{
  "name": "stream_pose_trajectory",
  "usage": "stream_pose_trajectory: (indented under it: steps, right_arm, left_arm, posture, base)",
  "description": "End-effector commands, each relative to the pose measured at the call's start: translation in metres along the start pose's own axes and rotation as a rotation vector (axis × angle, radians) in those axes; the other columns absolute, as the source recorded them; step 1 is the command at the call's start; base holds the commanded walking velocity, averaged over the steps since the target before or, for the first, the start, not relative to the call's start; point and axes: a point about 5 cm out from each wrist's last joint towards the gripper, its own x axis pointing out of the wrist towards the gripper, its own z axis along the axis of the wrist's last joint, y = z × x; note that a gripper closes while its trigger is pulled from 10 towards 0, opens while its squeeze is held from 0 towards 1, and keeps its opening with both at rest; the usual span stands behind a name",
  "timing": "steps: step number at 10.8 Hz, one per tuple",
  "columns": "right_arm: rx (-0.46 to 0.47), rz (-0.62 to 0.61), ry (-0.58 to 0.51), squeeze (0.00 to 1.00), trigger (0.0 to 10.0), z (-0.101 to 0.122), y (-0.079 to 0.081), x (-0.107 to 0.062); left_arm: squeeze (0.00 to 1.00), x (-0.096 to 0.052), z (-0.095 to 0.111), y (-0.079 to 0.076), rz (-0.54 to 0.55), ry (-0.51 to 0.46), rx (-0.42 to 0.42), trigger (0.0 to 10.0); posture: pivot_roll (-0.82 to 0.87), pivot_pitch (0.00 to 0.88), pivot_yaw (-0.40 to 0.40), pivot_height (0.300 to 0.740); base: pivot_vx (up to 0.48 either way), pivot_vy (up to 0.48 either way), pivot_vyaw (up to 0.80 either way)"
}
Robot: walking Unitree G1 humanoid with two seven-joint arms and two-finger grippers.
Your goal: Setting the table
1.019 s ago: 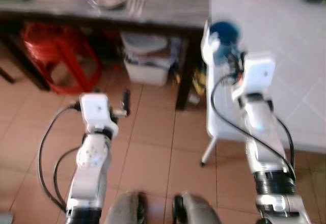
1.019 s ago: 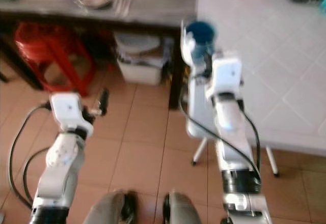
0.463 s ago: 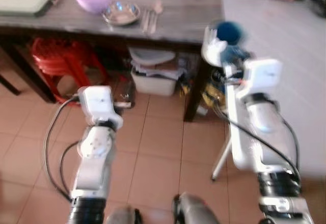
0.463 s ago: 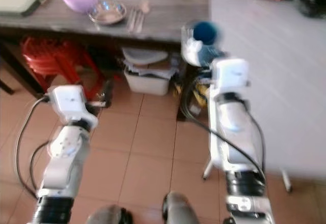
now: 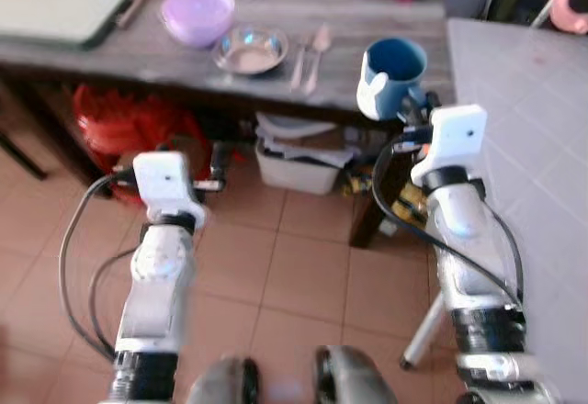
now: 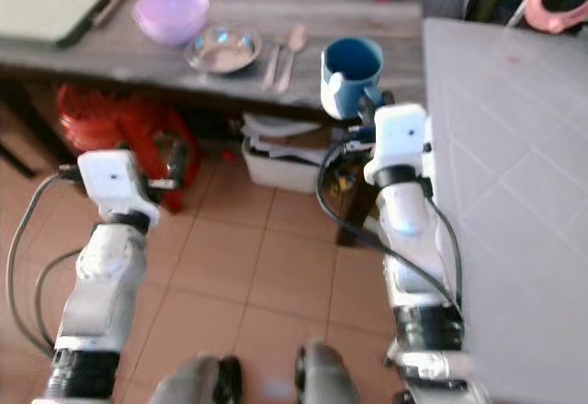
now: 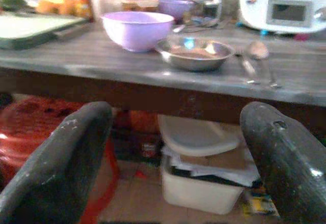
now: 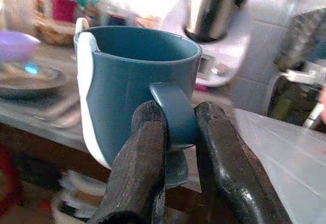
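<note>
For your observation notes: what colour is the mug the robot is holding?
Dark blue mug with a white side patch, clearest in the right wrist view.

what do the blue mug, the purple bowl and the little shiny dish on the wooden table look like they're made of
Blue mug, held in the right gripper: probably glazed ceramic or plastic, smooth, faint sheen. Purple bowl: likely plastic, matte, even pastel colour. Shiny dish: metal, probably stainless steel, with bright mirror-like glints.

Both silver arms reach forward, forearms raised. The right tool [image 8: 175,147] is clamped on a mug's handle, one black finger [image 8: 140,168] on each side of it, holding the mug upright at chest height. The left tool [image 7: 175,152] hangs lower, its two fingers [image 7: 56,163] spread wide apart with nothing between them
</note>
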Motion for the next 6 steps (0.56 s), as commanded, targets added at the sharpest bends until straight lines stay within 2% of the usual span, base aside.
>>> stream_pose_trajectory:
  steps: [1, 4, 6]
  right_arm:
    - [0.017, -0.003, -0.06, 0.0, 10.0, 0.0124, 0.0005, 0.0017]
    - [0.022, 0.004, -0.07, 0.0, 10.0, 0.0141, 0.002, 0.0021]
    - [0.023, 0.008, -0.075, 0.0, 10.0, 0.015, 0.0024, 0.002]
  left_arm:
    - [0.0, -0.0004, -0.0001, 0.0063, 0.012, 0.003, 0.021, 10.0]
    - [0.0, 0.0003, 0.0002, 0.0061, 0.011, 0.002, 0.017, 10.0]
    - [0.0, -0.0023, 0.0011, 0.0, -0.013, -0.012, 0.06, 10.0]
  posture:
    - [-0.04, 0.134, -0.011, 0.74]
    - [-0.04, 0.137, -0.01, 0.74]
    - [-0.04, 0.143, -0.007, 0.74]
  base:
    - [0.345, 0.334, 0.0]
    - [0.33, 0.349, 0.0]
    - [0.48, 0.0, 0.0]
